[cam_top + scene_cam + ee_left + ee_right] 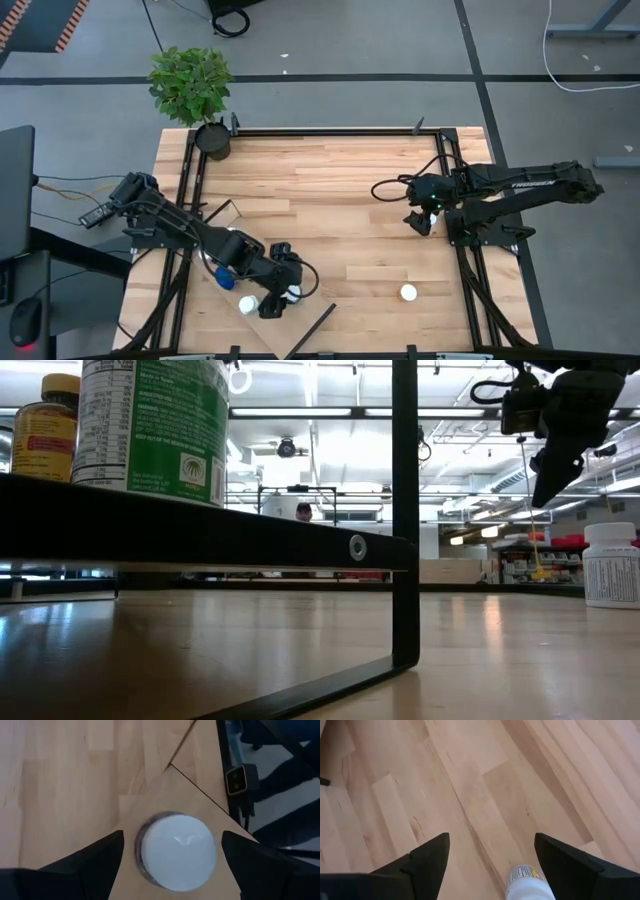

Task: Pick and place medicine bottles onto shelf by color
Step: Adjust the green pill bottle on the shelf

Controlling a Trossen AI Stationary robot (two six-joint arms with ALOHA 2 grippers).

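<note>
A white-capped medicine bottle [177, 852] stands upright on a corner of the pale shelf [175, 790] near the table's front left. My left gripper [171, 840] is open above it, one finger on each side of the cap and apart from it. In the low view an amber bottle with a yellow cap [45, 425] and a green-labelled bottle [155, 425] stand on the shelf [200, 535]. Another white bottle [408, 292] stands on the tabletop at the front right. My right gripper [420, 222] hangs open above the table's right side, the white bottle [527, 882] below it.
A potted plant [213, 138] stands at the table's far left corner. Black frame rails [455, 200] run along the table's sides. A blue-capped bottle [225, 280] sits beside my left arm. Bare wood lies across the table's middle [330, 210].
</note>
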